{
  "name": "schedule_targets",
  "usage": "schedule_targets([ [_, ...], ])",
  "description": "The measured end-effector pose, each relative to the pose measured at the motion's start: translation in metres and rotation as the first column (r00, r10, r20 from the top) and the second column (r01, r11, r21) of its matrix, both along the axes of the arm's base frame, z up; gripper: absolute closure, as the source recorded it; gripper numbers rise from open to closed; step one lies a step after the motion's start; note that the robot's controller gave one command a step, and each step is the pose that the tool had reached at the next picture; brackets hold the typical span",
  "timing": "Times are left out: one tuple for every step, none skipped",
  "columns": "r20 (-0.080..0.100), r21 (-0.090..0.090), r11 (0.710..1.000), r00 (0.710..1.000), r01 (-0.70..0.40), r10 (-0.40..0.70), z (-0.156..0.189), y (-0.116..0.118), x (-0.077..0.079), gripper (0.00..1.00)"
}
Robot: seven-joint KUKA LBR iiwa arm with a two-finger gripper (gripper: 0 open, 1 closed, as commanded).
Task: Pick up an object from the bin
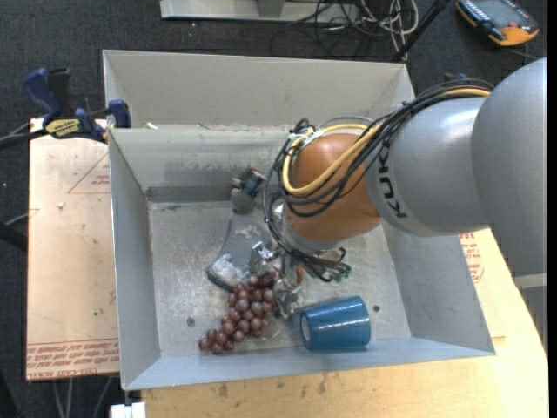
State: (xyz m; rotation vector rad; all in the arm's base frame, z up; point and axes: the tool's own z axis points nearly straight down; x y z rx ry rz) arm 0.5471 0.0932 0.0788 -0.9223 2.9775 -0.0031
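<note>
Grey metal bin [130, 233] with a few things inside. Robot fingers [285, 290] sit at the top of a dark red grape bunch [242, 313] near the front; open or closed, I cannot tell. Blue cup [335, 324] lies sideways just beside.

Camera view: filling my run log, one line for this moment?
gripper | low at edge of grape bunch, bin front | blue cup lying beside
</note>
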Motion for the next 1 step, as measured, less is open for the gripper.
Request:
schedule_targets([
  [-0.02,-0.003,1.0,1.0,0.015,-0.015,0.1316,0.0126,0.0062,1.0],
])
